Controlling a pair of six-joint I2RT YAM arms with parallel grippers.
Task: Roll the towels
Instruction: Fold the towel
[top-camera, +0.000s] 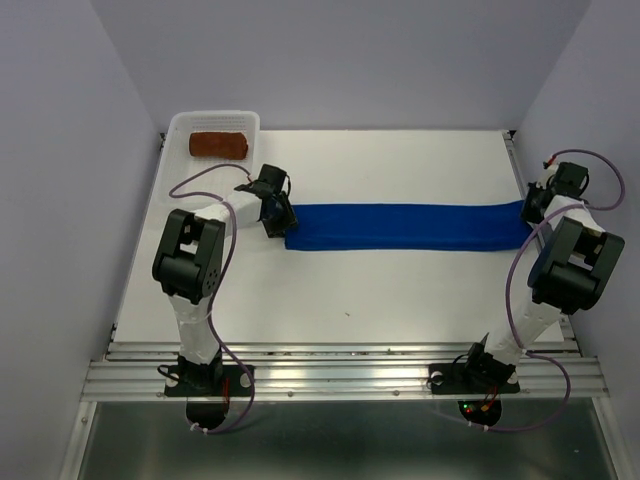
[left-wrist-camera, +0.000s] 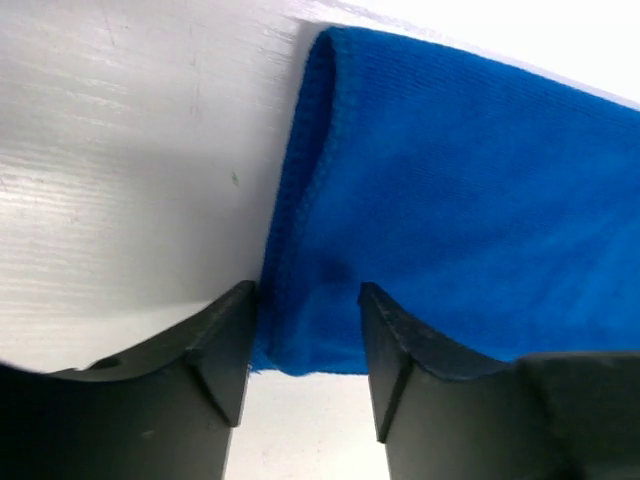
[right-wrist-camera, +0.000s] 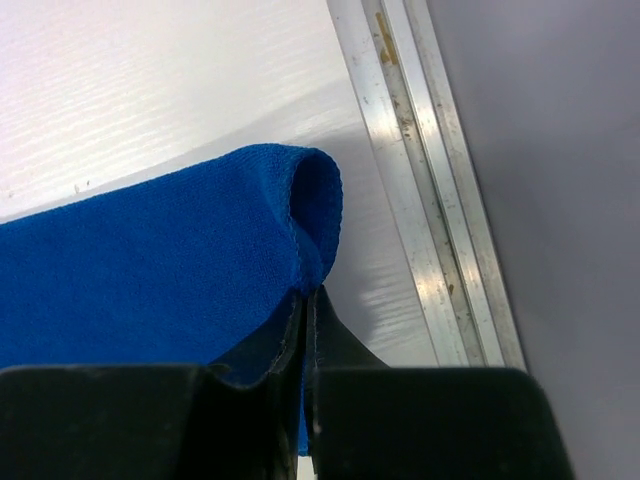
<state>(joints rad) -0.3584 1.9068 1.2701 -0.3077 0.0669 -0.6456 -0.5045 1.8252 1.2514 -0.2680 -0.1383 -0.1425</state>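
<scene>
Two towels: a blue towel (top-camera: 405, 227) and a brown towel (top-camera: 219, 145) lay well apart on the white table (top-camera: 400, 300).
Blue towel: it was folded into a long flat band across the middle of the top view, running from left of centre to the table's right edge.
Brown towel: it sat as a compact bundle inside the basket (top-camera: 178, 128), upper left of the top view.
Left gripper (left-wrist-camera: 305, 292): it was at the band's left end. Its jaws stood apart, one finger on each side of the end's corner, with the hem against the left finger.
Right gripper (right-wrist-camera: 305, 295): it was at the band's right end, near the metal rail (right-wrist-camera: 420, 200). Its jaws were together, clamped on the folded edge, which arched up just above the fingertips.
Arms: the band lay between the two grippers.
</scene>
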